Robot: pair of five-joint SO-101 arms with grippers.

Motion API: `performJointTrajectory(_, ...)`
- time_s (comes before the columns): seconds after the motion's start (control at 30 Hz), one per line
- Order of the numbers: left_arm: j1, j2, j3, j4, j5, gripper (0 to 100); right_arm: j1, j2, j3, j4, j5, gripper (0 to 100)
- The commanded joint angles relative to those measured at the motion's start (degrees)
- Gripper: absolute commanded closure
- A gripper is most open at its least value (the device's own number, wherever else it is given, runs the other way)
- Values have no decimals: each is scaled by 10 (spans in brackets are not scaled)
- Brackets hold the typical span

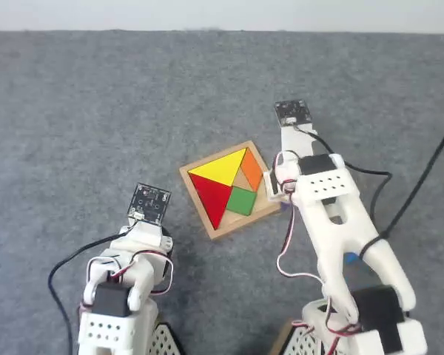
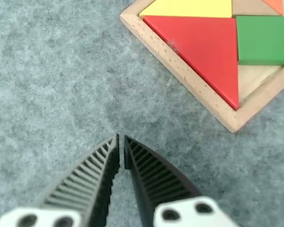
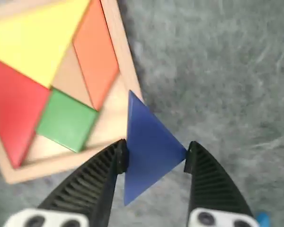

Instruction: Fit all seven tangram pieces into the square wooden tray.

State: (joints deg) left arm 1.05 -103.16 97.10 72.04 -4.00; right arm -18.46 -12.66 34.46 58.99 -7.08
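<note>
At the tray (image 3: pixel 122 56) rim — my right jaws pinch the blue triangle (image 3: pixel 149 156) by two edges, arm stretched low over the desk (image 1: pixel 96 111). Light, stiff, slick wood, I judge — liable to pivot. Left jaws all but closed, empty, arm folded short of the tray.

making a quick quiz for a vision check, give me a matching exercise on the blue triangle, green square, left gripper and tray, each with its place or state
Column one:
1. blue triangle
2. green square
3. left gripper
4. tray

Column two:
a. shut, over bare carpet
b. on the carpet, partly filled
c. clamped in the right gripper
d. lying inside the tray

Pairs: 1-c, 2-d, 3-a, 4-b
</note>
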Motion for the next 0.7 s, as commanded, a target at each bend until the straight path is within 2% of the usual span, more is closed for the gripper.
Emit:
performJointTrajectory(0.0,-1,-9,-6,2,-1,981,-35,22,-58,-7,-55,837)
performJointTrajectory(0.2,-1,-9,-6,2,-1,981,-77,116,-128,-7,-107,838)
performJointTrajectory(0.37,-1,-9,-6,2,-1,981,-79,192,-164,-3,-150,838)
performJointTrajectory(0.67,-1,-9,-6,2,-1,981,-78,188,-163,7,-212,837)
